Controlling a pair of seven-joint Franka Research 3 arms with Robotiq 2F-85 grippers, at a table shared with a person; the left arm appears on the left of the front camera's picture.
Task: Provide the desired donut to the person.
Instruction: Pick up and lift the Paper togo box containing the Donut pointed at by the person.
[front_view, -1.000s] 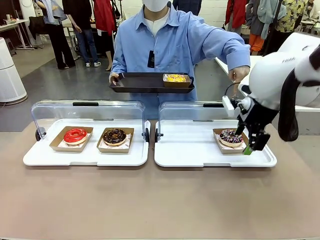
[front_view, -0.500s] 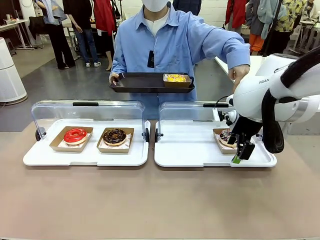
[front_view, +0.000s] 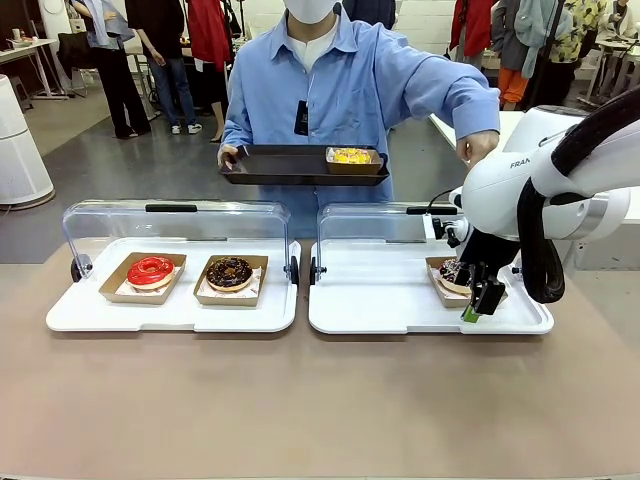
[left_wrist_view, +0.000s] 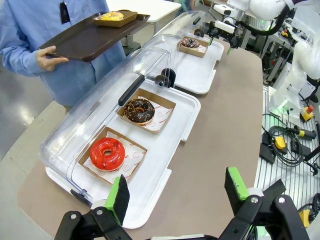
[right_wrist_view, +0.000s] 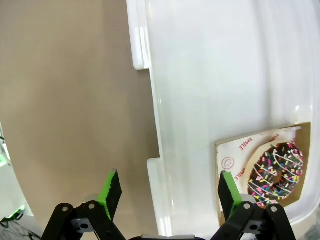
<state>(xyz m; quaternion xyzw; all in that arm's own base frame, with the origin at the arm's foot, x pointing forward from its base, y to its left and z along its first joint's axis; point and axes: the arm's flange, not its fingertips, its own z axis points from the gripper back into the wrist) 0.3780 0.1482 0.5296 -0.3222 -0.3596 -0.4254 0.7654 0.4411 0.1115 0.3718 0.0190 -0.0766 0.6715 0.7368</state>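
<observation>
1. Currently, the sprinkled donut (front_view: 450, 271) sits in its cardboard box (front_view: 436, 287) at the right end of the right white tray (front_view: 375, 300), with the clear lid (front_view: 370, 228) raised behind it.
2. The right tool (front_view: 478, 308) hangs at the box's near corner, fingers apart, gripping nothing.
3. The person (front_view: 340, 85) across the tabletop (front_view: 320, 400) holds a dark serving tray (front_view: 280, 166) carrying a boxed yellow donut (front_view: 352, 156).
4. A red donut (front_view: 150, 270) and a chocolate donut (front_view: 230, 272) lie boxed on the left white tray (front_view: 170, 315).
5. The left tool (left_wrist_view: 177, 192) hovers over the tabletop beside that tray, fingers apart, empty.
</observation>
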